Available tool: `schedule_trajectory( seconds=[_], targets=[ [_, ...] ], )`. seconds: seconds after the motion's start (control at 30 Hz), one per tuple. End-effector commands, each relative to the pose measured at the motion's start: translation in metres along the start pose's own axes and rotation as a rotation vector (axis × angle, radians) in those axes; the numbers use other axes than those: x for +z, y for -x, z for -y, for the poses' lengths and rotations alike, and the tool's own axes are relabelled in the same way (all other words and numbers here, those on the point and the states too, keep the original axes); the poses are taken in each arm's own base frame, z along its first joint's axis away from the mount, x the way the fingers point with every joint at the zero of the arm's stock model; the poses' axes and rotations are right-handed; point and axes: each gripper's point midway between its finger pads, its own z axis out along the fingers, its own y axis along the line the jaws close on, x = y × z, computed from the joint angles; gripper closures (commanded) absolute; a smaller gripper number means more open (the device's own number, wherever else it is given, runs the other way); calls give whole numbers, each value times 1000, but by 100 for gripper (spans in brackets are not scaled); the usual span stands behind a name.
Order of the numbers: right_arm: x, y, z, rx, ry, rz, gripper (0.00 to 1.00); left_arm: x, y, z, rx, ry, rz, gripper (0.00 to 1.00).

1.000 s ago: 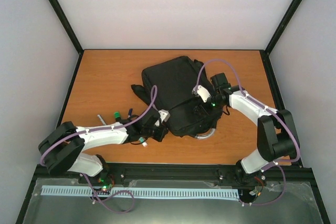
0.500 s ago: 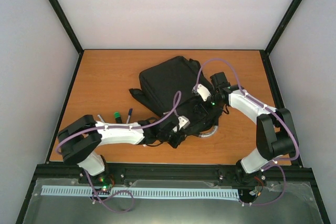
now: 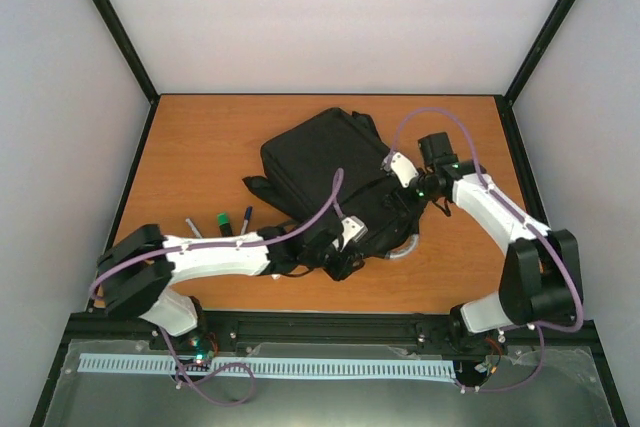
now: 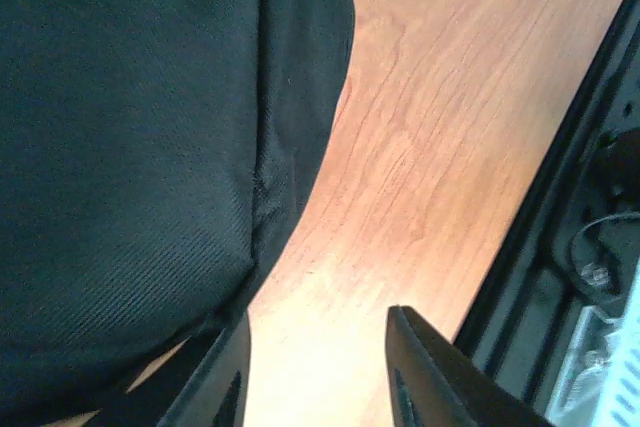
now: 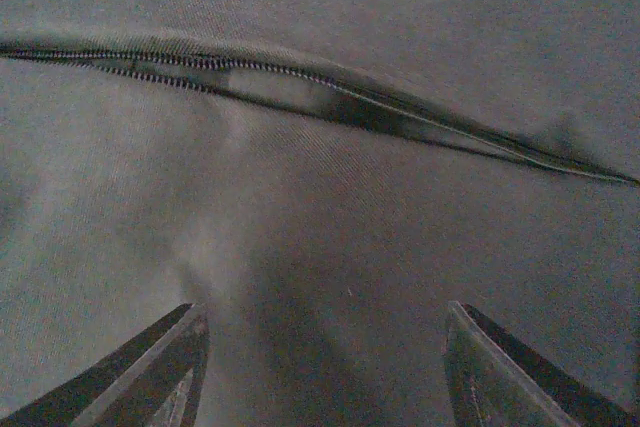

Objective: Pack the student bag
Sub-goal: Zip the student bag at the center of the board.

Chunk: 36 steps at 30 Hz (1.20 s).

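Observation:
The student bag [image 3: 320, 159], a big black fabric backpack, lies slanted in the middle of the table. My left gripper [image 3: 343, 259] is at the bag's near corner. In the left wrist view its fingers [image 4: 418, 372] stand apart over bare wood with nothing between them, and the bag's edge [image 4: 150, 147] fills the left side. My right gripper [image 3: 396, 199] hovers over the bag's right part. It [image 5: 325, 347] is open wide above the fabric, just short of a partly open zip [image 5: 300, 92].
A green-capped marker [image 3: 222, 219], a dark pen [image 3: 247, 215] and another pen [image 3: 190, 226] lie on the wood left of the bag. A grey loop [image 3: 402, 251] curls out at the bag's near right. The black front rail [image 4: 560, 247] borders the table's near edge.
My left arm has reached right along the bag's near edge and its jaws have opened. The bag has shifted a little to the left. The right gripper has drawn back slightly up and right.

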Motion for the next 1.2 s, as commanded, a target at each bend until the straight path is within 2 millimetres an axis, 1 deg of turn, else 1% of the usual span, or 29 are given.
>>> schedule_trajectory(
  seconds=[0.0,0.1,0.13,0.17,0.23,0.3,0.33,0.4,0.5,0.53,0.67,0.83,0.93,1.03,1.17],
  targets=[
    [-39,-2,1,-74,-93,0,32,-41,23,1,32,75,73,54],
    [-46,-21,-13,-125,-74,-41,30,-57,22,-12,25,146,90,40],
    [-46,-28,-18,-135,-58,-60,30,-61,23,-17,24,169,98,37],
    [-46,-35,-23,-142,-41,-77,30,-64,23,-21,36,185,100,35],
    [-45,-52,-40,-175,18,-99,32,-66,22,-29,49,214,108,33],
    [-42,-64,-55,-210,56,-97,33,-66,22,-30,99,209,113,32],
    [-39,-71,-59,-226,65,-101,34,-67,24,-29,124,201,125,32],
    [-31,-81,-59,-238,59,-124,35,-66,27,-28,170,199,145,31],
    [-20,-86,-52,-201,43,-150,38,-63,31,-25,238,192,151,31],
    [-17,-85,-48,-190,32,-153,39,-61,32,-24,261,191,143,31],
    [-4,-69,-27,-146,-19,-137,40,-50,35,-22,349,225,126,31],
    [4,-35,-3,-121,-66,-102,41,-34,45,-29,432,300,110,32],
    [8,-21,10,-112,-88,-92,41,-28,56,-34,470,352,114,33],
    [9,-11,19,-109,-110,-84,42,-25,69,-36,501,399,134,34],
    [8,-10,24,-88,-109,-73,42,-17,77,-33,557,400,123,36]
  ],
)
